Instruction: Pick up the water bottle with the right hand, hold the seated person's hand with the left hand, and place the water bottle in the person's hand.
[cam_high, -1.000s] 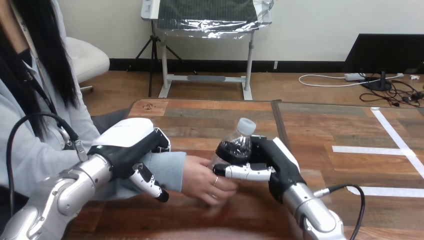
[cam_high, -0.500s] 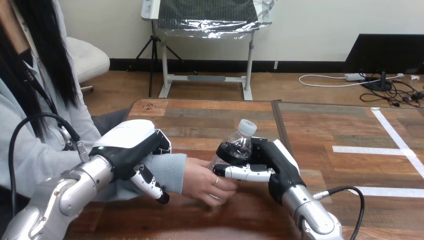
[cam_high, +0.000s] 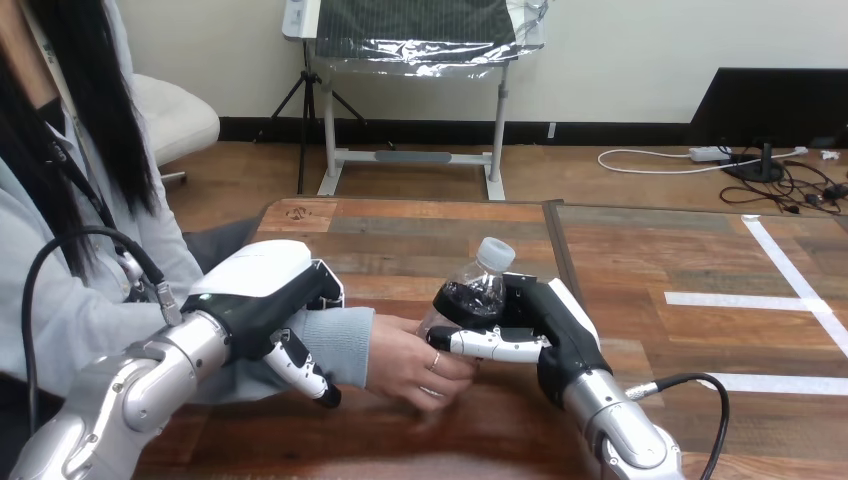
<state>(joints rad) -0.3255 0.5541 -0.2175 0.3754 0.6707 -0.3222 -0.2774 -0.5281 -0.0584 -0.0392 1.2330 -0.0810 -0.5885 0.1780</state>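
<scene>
A clear water bottle (cam_high: 476, 292) with a white cap stands tilted near the table's middle. My right hand (cam_high: 548, 322) is shut on it from the right, thumb across its front. The person's hand (cam_high: 408, 362) lies palm down just left of the bottle, its fingers curled against the bottle's lower part. My left hand (cam_high: 262, 284) sits on top of the person's grey-sleeved wrist, with its fingers (cam_high: 300, 368) curled down over the near side of the sleeve.
The wooden table (cam_high: 640, 250) stretches out to the right, with white tape strips (cam_high: 735, 298) on that side. The person's torso and arm fill the left edge of the view.
My left hand has stayed still on the sleeve. The bottle, my right hand and the person's hand have barely moved.
</scene>
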